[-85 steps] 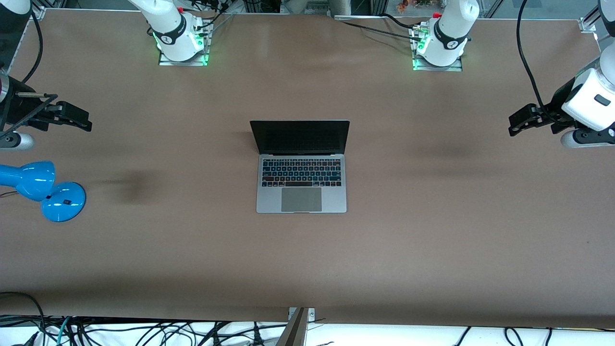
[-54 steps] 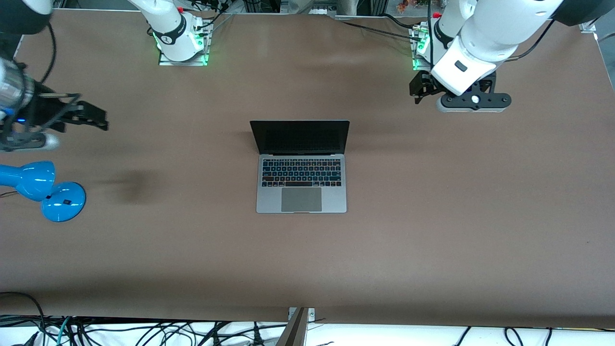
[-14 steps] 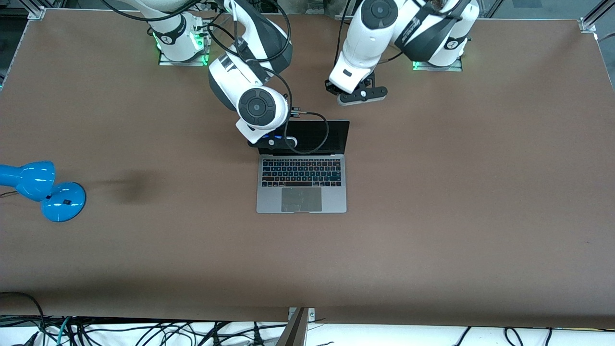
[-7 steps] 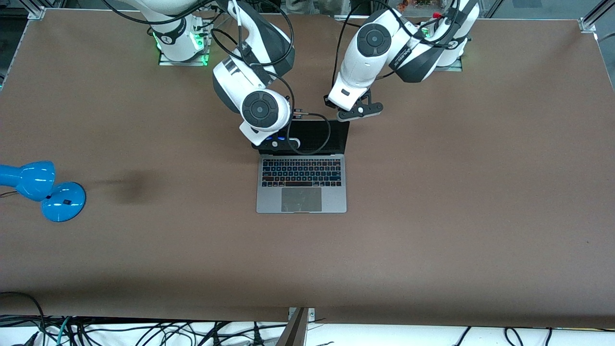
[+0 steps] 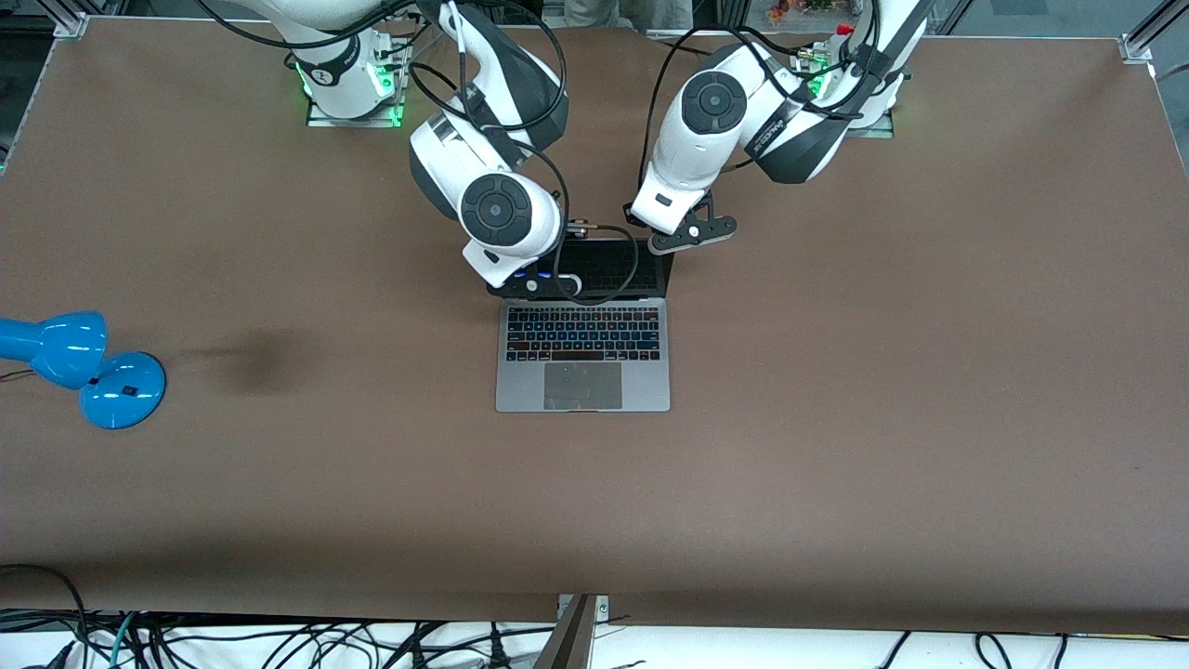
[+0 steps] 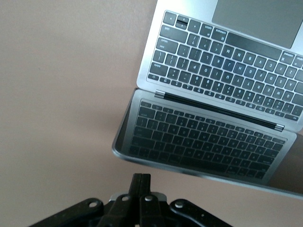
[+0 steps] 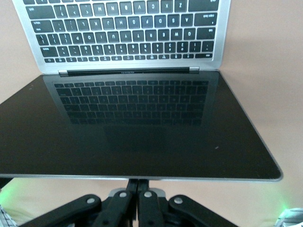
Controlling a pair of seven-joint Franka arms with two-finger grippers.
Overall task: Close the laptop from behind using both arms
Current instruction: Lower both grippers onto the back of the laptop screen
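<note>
The laptop [image 5: 582, 358] stands open at the table's middle, its black screen [image 7: 142, 123] tipped a little toward the keyboard [image 6: 222, 61]. My right gripper [image 7: 140, 183] is shut, and its fingertips are against the lid's top edge near its middle. In the front view the right wrist [image 5: 506, 218] hides it. My left gripper [image 6: 142, 182] is shut. It sits just off the lid's top edge [image 6: 156, 164] at the corner toward the left arm's end, with a thin gap showing. Its hand [image 5: 683, 232] shows in the front view.
A blue desk lamp [image 5: 84, 372] lies at the right arm's end of the brown table [image 5: 836, 418]. Both arm bases [image 5: 353, 84] stand along the table edge farthest from the front camera. Cables hang over the table edge nearest to it.
Both arms swung in from the table's ends to the laptop's lid. In the last half second both hands moved toward the screen, and the lid tipped slightly toward the keyboard.
</note>
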